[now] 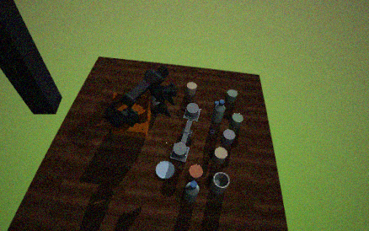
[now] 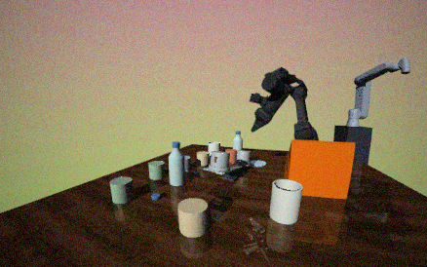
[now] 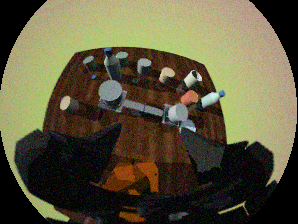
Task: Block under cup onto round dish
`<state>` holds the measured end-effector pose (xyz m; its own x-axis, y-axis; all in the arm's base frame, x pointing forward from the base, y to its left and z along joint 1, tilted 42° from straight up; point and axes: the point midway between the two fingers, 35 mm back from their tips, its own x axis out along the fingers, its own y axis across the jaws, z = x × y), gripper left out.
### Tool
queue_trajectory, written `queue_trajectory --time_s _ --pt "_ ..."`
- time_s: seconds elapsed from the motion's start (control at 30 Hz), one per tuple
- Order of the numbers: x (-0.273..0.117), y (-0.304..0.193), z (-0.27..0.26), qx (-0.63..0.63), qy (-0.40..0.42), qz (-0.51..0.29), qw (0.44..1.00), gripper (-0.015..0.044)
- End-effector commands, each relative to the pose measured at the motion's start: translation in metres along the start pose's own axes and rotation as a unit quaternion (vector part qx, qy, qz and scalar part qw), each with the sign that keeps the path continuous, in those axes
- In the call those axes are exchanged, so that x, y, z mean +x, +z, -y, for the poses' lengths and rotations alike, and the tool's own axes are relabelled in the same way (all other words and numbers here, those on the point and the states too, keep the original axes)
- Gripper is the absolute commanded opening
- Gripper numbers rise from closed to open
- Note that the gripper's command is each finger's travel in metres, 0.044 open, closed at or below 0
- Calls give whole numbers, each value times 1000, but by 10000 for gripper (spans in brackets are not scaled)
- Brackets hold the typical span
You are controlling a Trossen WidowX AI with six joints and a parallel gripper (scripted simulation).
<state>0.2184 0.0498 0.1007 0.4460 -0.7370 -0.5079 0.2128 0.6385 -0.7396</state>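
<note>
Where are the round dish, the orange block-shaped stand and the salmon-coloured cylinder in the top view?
Round dish (image 1: 165, 169): top view, middle of its upper face.
Orange stand (image 1: 141, 127): top view, bare patch of its top.
Salmon-coloured cylinder (image 1: 195, 170): top view, its top face.

We look down in the top view from high above, steeply but at a slant, with the whole width of the table (image 1: 127, 190) (image 2: 74, 229) (image 3: 150, 145) in sight. Our exterior view sits low, just beyond one table edge, nearest a beige cylinder at six o'clock. Our wrist view looks out past the open pincer (image 1: 171, 101) (image 2: 253, 114) (image 3: 152, 131) at six o'clock, closer in. The top and wrist views share the balance (image 1: 187, 131) (image 3: 142, 108), near the middle in both.
</note>
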Motion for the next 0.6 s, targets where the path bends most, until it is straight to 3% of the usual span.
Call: queue_trajectory --time_s 0.0,0.57 --pt "10 4 7 -50 -1 -35 998 440" --pt "58 20 43 -296 47 -152 942 440"
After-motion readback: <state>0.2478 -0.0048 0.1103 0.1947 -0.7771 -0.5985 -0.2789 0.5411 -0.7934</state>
